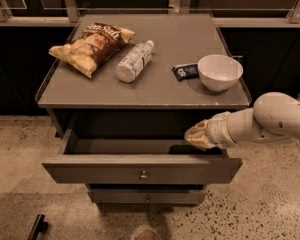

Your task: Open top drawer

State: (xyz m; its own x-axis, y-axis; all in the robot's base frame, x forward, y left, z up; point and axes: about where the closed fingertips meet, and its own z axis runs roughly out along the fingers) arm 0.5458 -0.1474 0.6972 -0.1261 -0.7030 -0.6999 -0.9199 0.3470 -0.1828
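The top drawer (pixel 140 170) is pulled well out from the grey cabinet, and its inside shows as a dark hollow. Its flat grey front carries a small round metal knob (pixel 143 174). My gripper (pixel 194 136) comes in from the right on the white arm and sits at the drawer's right side, just above and behind the front panel's top edge. A narrower drawer front (pixel 147 196) below is closed.
On the cabinet top (pixel 165 91) lie a chip bag (pixel 92 46), a plastic bottle on its side (pixel 133 61), a small dark packet (pixel 185 71) and a white bowl (pixel 219 71). A railing runs behind. Speckled floor surrounds the cabinet.
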